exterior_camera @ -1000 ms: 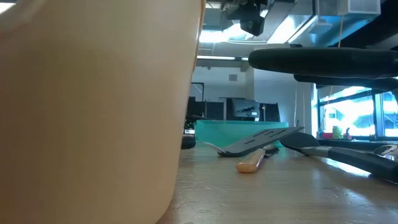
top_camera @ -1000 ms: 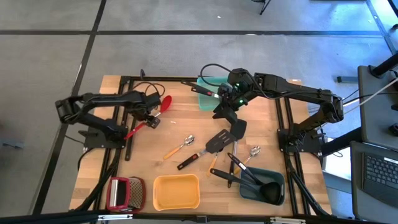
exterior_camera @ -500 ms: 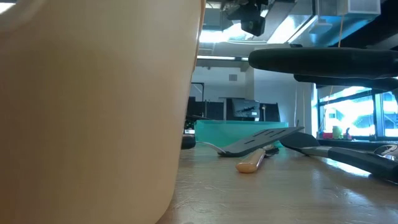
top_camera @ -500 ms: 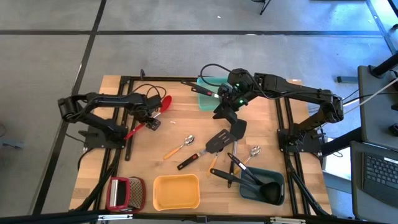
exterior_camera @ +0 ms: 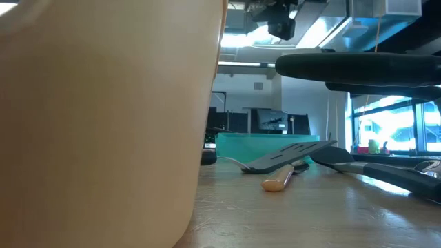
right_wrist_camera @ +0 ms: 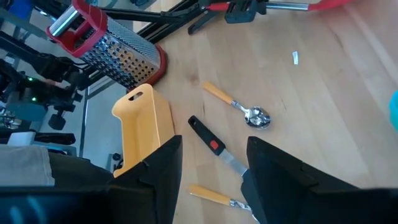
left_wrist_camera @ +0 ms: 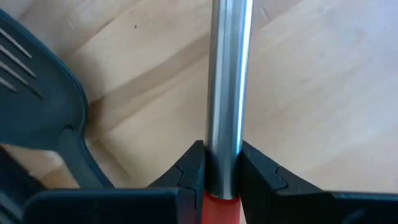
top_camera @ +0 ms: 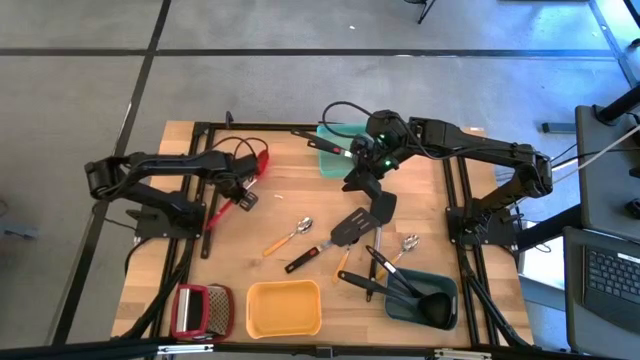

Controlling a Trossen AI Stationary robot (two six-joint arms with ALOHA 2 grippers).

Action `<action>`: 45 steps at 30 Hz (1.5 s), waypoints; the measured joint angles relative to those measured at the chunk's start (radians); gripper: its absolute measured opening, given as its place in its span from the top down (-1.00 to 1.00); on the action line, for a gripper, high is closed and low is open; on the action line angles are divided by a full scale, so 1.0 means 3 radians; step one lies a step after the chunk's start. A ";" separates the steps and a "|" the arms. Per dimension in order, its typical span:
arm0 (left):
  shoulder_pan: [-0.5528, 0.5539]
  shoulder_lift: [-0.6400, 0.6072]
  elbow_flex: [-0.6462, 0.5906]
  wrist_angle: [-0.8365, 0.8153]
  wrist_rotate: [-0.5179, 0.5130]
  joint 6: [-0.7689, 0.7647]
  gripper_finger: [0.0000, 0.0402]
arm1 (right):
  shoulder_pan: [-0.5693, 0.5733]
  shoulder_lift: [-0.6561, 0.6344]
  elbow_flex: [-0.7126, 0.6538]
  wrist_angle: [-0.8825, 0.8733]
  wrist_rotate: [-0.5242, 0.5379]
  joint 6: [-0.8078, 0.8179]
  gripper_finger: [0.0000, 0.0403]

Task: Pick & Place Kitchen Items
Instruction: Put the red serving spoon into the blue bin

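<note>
Now that our left gripper [left_wrist_camera: 222,186] has clamped down from wide open a second ago, we have the red spoon with the shiny metal shaft [top_camera: 243,183] pinched between its two dark fingers [left_wrist_camera: 186,177], per the left wrist view. Grip sits where the steel shaft meets the red handle. Spoon is at the left-rear of the wooden table [top_camera: 300,200], red bowl end toward the back edge; can't tell whether it's off the wood yet. Judgement: grasp done, lift and carry come next.

Left wrist view also shows a dark slotted turner head [left_wrist_camera: 37,106] lying just beside the spoon.

Our right gripper [right_wrist_camera: 211,162] hangs above the table middle near the teal rectangular tray [top_camera: 335,150], fingers spread, holding nothing.

Still loose mid-table: small metal spoon with an orange handle [top_camera: 290,236], black-handled turner with a red mark [top_camera: 330,240], more black utensils in the grey-blue tray [top_camera: 425,300]. Yellow tray [top_camera: 284,307] and red-framed metal grater [top_camera: 203,308] sit at the front edge
</note>
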 joint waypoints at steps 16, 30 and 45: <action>-0.1084 0.0055 0.1493 -0.0459 0.0215 0.0875 0.71 | -0.0001 -0.0555 0.0003 -0.0716 -0.0004 0.0180 0.09; -0.1648 0.1648 0.3388 -0.0642 0.0174 0.1422 0.71 | 0.0687 -0.1351 0.0003 -0.1313 0.0474 0.0500 0.09; -0.1963 0.3155 0.5662 -0.1134 0.0320 0.1296 0.71 | 0.2414 -0.2101 -0.0138 -0.1817 0.1915 0.1676 0.09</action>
